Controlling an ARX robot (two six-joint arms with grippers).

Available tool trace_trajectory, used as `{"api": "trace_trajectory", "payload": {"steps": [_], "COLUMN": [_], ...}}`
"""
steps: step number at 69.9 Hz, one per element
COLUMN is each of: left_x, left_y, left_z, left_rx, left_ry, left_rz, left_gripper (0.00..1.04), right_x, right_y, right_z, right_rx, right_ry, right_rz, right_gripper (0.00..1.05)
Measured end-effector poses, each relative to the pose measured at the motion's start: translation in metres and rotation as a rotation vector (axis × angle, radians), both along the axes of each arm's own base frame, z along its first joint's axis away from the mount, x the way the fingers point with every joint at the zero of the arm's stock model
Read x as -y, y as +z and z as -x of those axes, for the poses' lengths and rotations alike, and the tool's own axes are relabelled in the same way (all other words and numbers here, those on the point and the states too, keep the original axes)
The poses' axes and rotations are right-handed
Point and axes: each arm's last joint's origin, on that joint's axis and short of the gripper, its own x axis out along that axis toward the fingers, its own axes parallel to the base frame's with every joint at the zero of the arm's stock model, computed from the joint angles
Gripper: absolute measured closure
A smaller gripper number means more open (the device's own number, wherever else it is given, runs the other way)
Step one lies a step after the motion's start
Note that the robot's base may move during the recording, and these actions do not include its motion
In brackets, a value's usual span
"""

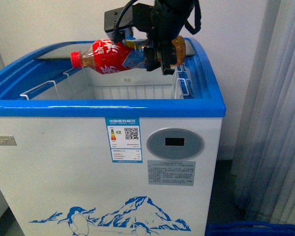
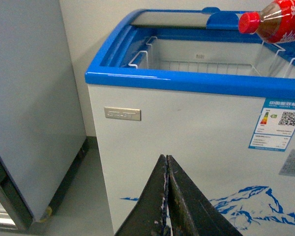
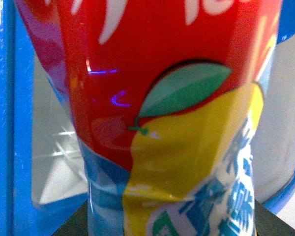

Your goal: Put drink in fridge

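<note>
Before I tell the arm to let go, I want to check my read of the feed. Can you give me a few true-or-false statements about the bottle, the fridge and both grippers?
1. The bottle lies sideways in the right gripper. True.
2. The bottle's cap is off. False: the red cap is on.
3. The fridge is open at the top below the bottle. True.
4. The left gripper also holds the bottle. False: it is shut on nothing, low in front of the fridge.
5. The bottle already rests inside the fridge. False: it is held above the opening.
</note>
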Motion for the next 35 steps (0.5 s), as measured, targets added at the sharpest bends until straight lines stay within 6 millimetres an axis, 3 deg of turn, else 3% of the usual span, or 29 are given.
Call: {"api": "trace_trajectory", "payload": {"steps": [18,35], "left_x": [0.000,0.000], "left_y": [0.002,0.002], "left_z": [0.008,0.014], "left_rx": [0.008,0.009], "left_ry": [0.000,0.000], "left_rz": [0.000,0.000], "left_gripper": [1.02,1.02], "right_x": [-0.023,-0.027], "right_y": [-0.049,-0.052], "right_z": [-0.021,-0.026], "right_rx": [-0.013,0.021], "right_ry": [-0.018,-0.080], "right_rz": [-0.039,-0.103], "right_gripper": [0.64,0.64]}}
